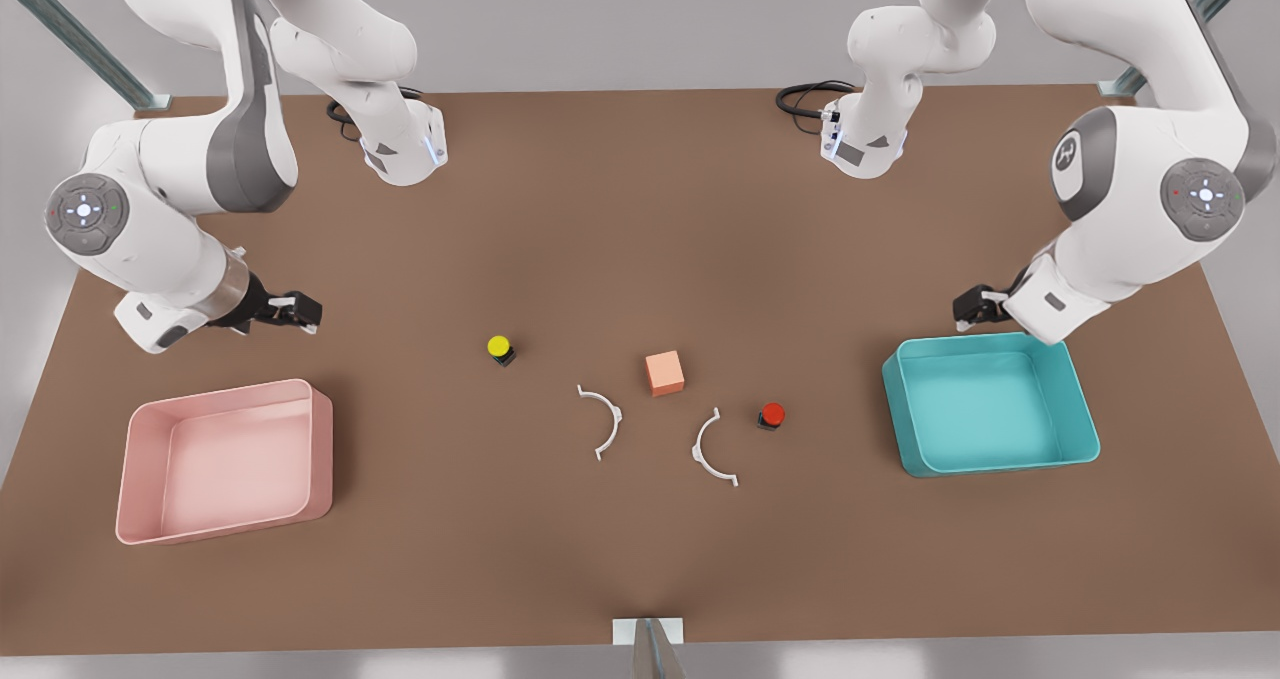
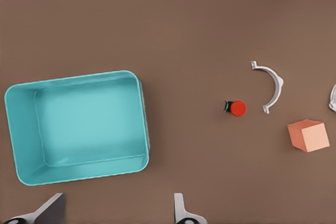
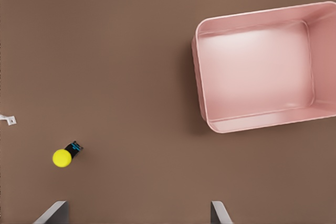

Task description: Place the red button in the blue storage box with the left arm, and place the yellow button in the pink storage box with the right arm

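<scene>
The red button (image 1: 771,415) sits on the brown table (image 1: 640,559), between a white curved clip (image 1: 712,448) and the blue storage box (image 1: 988,402), apart from both. The yellow button (image 1: 500,348) stands farther toward the front view's left, well apart from the pink storage box (image 1: 222,459). Both boxes are empty, so I judge neither pick has begun; this looks like the reach step. The left gripper (image 1: 975,307) hangs just behind the blue box's far edge, and in its wrist view its fingers (image 2: 181,211) are spread wide with nothing between them. The right gripper (image 1: 290,311) hovers behind the pink box, and its fingers (image 3: 218,211) too stand wide and empty. Next, I'd say, each arm must travel inward to sit over its own button and come down squarely, since the caps are tiny. Counting: two buttons, two boxes, two white clips, the second (image 1: 603,419) nearer the yellow button, and one orange-pink cube (image 1: 664,372) between them.
</scene>
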